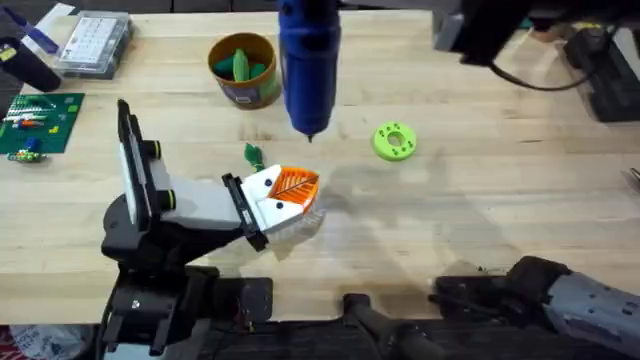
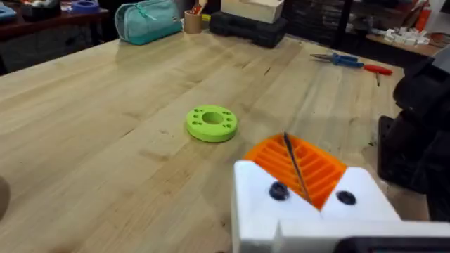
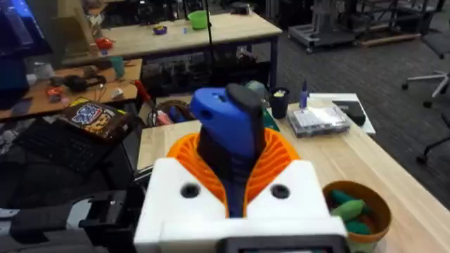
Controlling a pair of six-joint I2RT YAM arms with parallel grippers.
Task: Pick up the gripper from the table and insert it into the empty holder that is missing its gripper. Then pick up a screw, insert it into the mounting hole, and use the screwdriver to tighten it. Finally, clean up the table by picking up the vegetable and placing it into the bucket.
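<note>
Table point(image 1: 480, 200): pale wood, visible grain, matt. Screwdriver point(image 1: 308, 60): glossy blue plastic, thin metal bit. Gripper point(image 1: 293, 184): ribbed orange plastic on smooth white base. Disc point(image 1: 394, 140) at 3 o'clock: matt lime plastic.

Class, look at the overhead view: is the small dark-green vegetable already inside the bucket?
No. The vegetable lies on the table beside the holder, apart from the bucket.

Lime-green disc point(image 1: 393, 140), clear compartment box point(image 1: 92, 43), circuit board point(image 1: 38, 124)
</note>
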